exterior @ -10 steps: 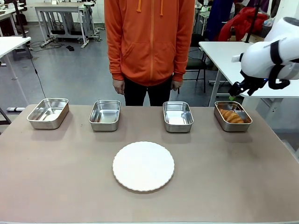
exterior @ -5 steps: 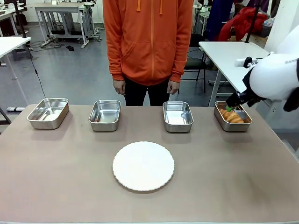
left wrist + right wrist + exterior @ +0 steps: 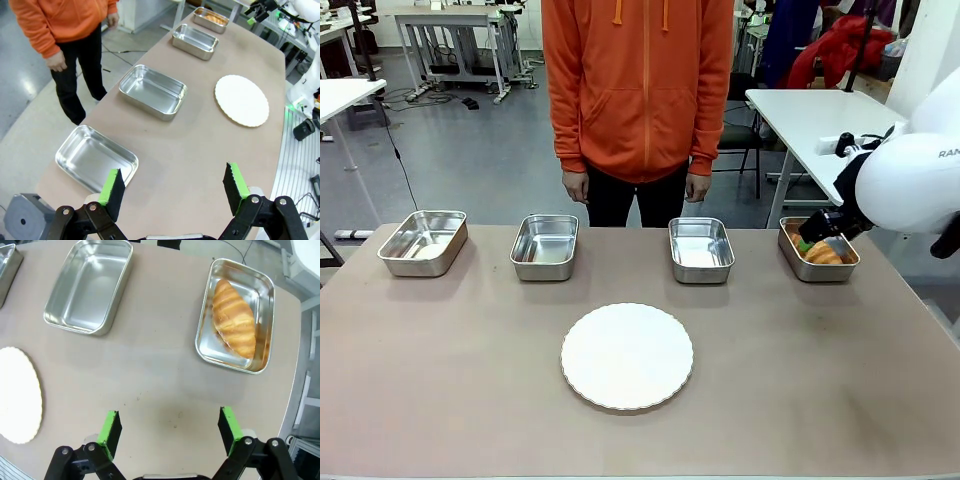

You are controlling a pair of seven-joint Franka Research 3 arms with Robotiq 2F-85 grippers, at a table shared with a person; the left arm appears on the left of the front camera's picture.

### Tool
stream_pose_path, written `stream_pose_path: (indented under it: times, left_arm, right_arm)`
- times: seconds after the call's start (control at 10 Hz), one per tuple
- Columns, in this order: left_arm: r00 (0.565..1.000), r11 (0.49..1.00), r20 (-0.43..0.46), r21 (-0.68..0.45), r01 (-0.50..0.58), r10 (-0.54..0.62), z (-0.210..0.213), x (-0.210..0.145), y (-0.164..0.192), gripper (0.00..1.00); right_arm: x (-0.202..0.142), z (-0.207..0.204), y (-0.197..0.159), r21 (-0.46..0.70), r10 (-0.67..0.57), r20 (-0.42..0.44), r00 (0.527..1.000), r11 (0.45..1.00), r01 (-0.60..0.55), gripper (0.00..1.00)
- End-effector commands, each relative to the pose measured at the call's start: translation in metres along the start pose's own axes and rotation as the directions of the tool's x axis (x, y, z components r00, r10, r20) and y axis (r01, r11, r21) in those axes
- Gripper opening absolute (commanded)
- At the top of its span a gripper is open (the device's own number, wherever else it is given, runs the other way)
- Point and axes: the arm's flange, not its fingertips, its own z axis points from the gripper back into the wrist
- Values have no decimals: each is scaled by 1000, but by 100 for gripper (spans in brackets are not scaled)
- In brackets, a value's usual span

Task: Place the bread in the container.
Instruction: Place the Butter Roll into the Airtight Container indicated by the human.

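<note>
Right wrist view — the bread [image 3: 233, 318] lies lengthwise inside the container [image 3: 267, 290] at the table's far right corner, beyond the right gripper [image 3: 169, 432] — fingers wide, empty.

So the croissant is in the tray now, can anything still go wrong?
Maybe two things. The right hand is open and hangs clear of the tray holding the croissant, but if it swings low over there it might bump the rim and slide the tray. That tray also sits near the table's edge, so a hard nudge could push it toward the side. The croissant itself lies flat inside, so it looks safe.
</note>
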Motion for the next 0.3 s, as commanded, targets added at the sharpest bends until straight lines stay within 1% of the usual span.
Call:
stream_pose_path:
  times: [0.0,0.2]
  left_arm:
    - [1000,1000,-1,6,-5,5,0,2,-2,100]
    - [1000,1000,-1,6,-5,5,0,2,-2,100]
  right_arm:
    - [6,-1,-3,-4,-7,0,1000,1000,7,100]
    - [6,-1,-3,-4,-7,0,1000,1000,7,100]
